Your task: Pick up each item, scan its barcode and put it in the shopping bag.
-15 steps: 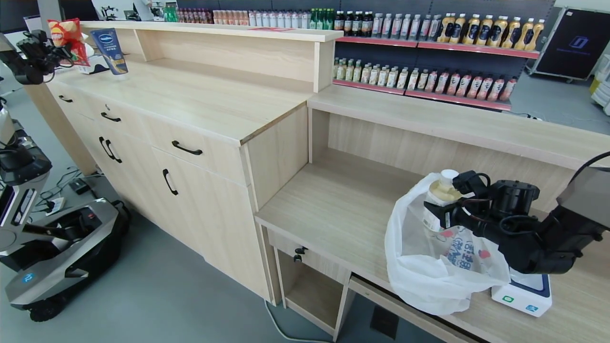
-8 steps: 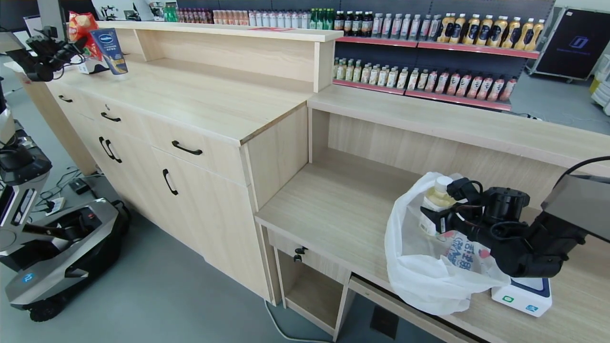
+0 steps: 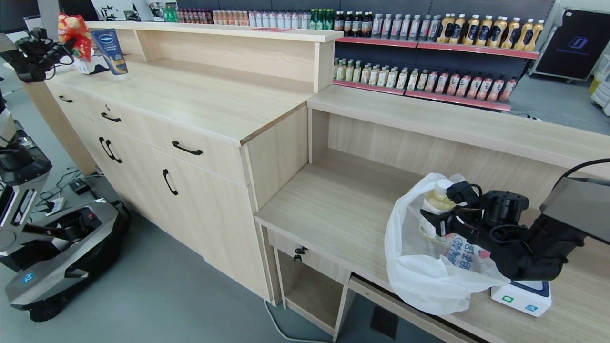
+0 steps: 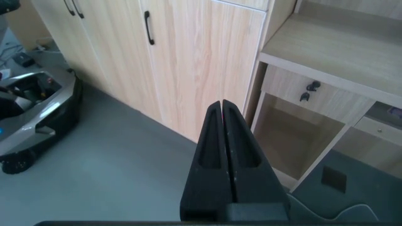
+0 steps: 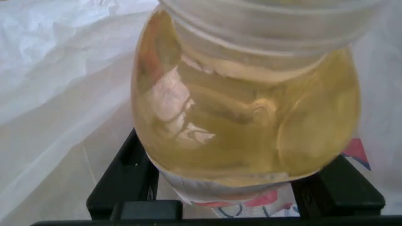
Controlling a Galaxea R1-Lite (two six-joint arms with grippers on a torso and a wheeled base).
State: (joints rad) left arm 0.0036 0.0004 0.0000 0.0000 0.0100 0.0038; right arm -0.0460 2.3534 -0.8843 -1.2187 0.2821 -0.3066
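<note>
The right end effector point(image 3: 442, 215) clamps the clear yellow-drink bottle point(image 3: 434, 206) upright, inside the open mouth of the white plastic shopping bag point(image 3: 414, 271) — bag bottom straight below.

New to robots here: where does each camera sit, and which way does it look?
Head view: on the head, looking forward and down at the counter and shopping bag; right gripper shows, holding the bottle.
Left wrist view: on the left wrist, facing cupboard doors and floor; shut left gripper shows.
Right wrist view: on the right wrist, close on the bottle; gripper fingers show.
Shared: head and right wrist both show bottle and bag.
</note>
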